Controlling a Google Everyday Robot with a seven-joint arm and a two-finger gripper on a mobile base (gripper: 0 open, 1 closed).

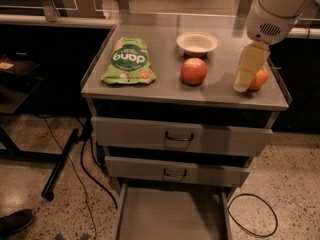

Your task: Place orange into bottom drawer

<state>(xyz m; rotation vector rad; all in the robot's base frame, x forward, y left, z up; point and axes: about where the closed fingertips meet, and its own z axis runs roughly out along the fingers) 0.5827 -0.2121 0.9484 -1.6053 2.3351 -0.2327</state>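
- Wide, shallow grey metal bottom drawer (170, 219): pulled open, floor bare to receive fruit.
- Blotchy red apple (194, 70): a distractor on the cabinet top.
- Cream two-finger gripper (245, 81): hangs at the fruit's left side, apparently to grasp; its opening cannot be told.
- Round bright orange (261, 79): near the top's right front corner, partly hidden.

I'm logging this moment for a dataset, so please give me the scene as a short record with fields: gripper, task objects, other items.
gripper: low over the right end of the cabinet top, just in front of the orange, partly hiding it
orange: on the cabinet top near its right edge
bottom drawer: pulled open, orange not yet in it
upper drawers: both shut
other items on top: apple, white bowl, green snack bag
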